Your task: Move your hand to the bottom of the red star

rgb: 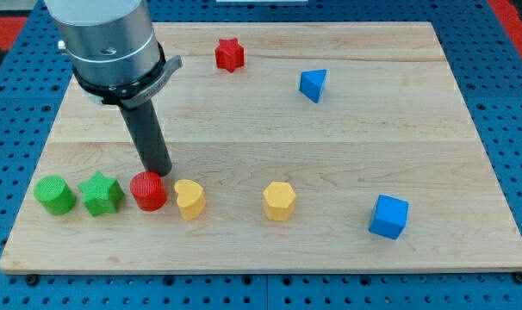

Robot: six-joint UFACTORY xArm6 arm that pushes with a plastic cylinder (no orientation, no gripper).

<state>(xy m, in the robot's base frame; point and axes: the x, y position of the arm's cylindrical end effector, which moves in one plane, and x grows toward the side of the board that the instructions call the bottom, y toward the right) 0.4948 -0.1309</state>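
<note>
The red star [229,54] lies near the view's top, left of centre, on the wooden board [270,129]. My tip [160,172] is far below it, at the lower left of the board, right behind the red cylinder [148,190] and touching or nearly touching its top edge. The rod rises from there to the arm's grey body at the view's top left. The star stands alone, with bare wood all around it.
A row runs along the view's bottom: a green cylinder [54,195], a green star [101,194], the red cylinder, a yellow heart [189,199], a yellow hexagon [279,201], a blue cube [388,216]. A blue triangular block [313,85] lies at the upper right.
</note>
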